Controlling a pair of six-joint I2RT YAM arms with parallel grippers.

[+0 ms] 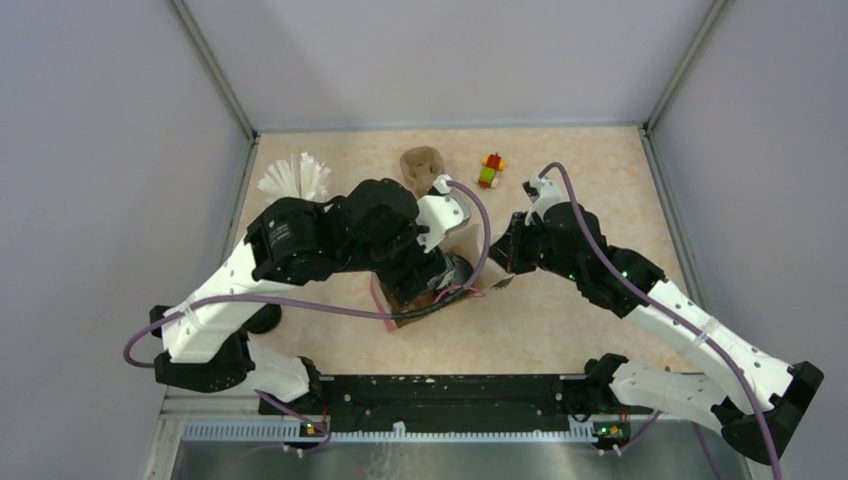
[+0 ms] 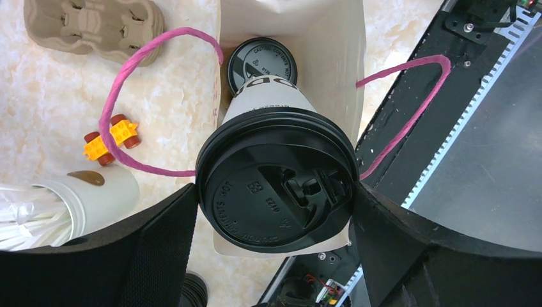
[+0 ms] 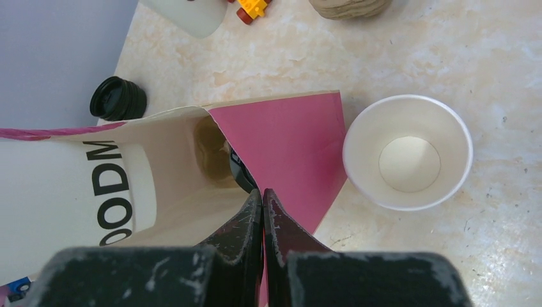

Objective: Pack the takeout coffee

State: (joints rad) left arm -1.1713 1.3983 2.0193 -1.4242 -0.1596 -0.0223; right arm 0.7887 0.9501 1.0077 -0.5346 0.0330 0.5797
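the left hand (image 2: 275, 204) clasps a black-lidded white paper cup (image 2: 268, 105), base pointing down into the white paper bag (image 2: 332, 38) by the desk's (image 2: 51, 96) near edge; the closed right hand (image 3: 263, 211) pinches its rim.

One black-lidded cup (image 2: 276, 185) enters the bag (image 2: 332, 57) mouth; a second lidded cup (image 2: 262, 61) stands deeper inside.

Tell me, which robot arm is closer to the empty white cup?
Right. The right jaws pinch the bag's edge, just beside the empty cup. The left jaws hold a lidded coffee cup over the bag.
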